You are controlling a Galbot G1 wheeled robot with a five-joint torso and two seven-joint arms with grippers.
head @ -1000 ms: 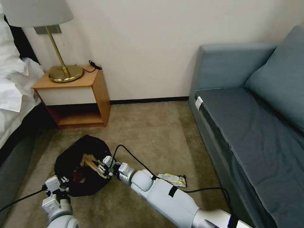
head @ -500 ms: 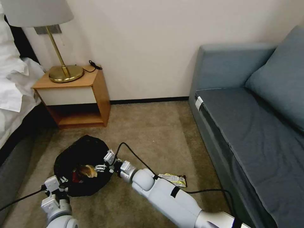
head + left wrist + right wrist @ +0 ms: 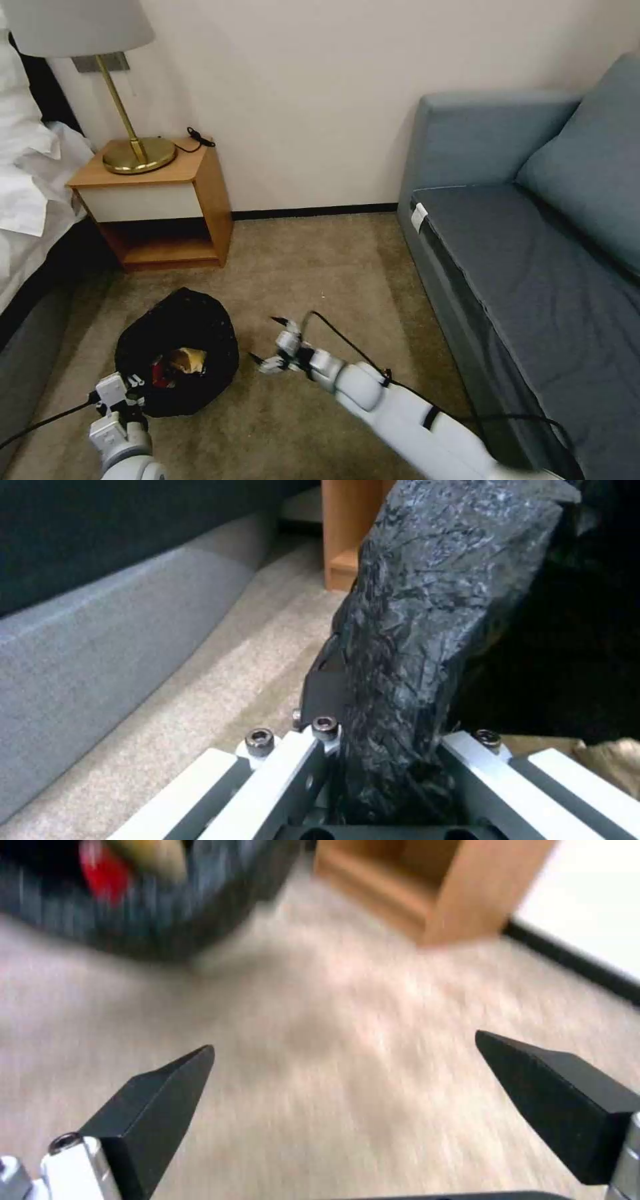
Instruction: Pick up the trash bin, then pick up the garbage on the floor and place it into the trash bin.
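Note:
The trash bin (image 3: 200, 320), draped in a crinkly black bag, sits on the carpet at lower left. Garbage lies inside it: a crumpled tan wrapper (image 3: 187, 360) and a red packet (image 3: 160, 371). My left gripper (image 3: 131, 383) is shut on the bin's near rim; in the left wrist view the black bag (image 3: 427, 630) runs up between its fingers (image 3: 327, 685). My right gripper (image 3: 272, 345) hangs open and holds nothing, low over the carpet just right of the bin. The right wrist view has its fingers (image 3: 160, 1100) spread wide over bare carpet, with the bin (image 3: 147, 920) beyond them.
A wooden nightstand (image 3: 167, 207) with a brass lamp (image 3: 137, 153) stands against the wall behind the bin. A bed (image 3: 27, 200) borders the left side and a blue-grey sofa (image 3: 533, 267) the right. Open carpet (image 3: 333, 280) lies between them.
My right gripper let go of the tan wrapper into the bin, then drew back to the right and out over the carpet. The left gripper and the bin stayed put.

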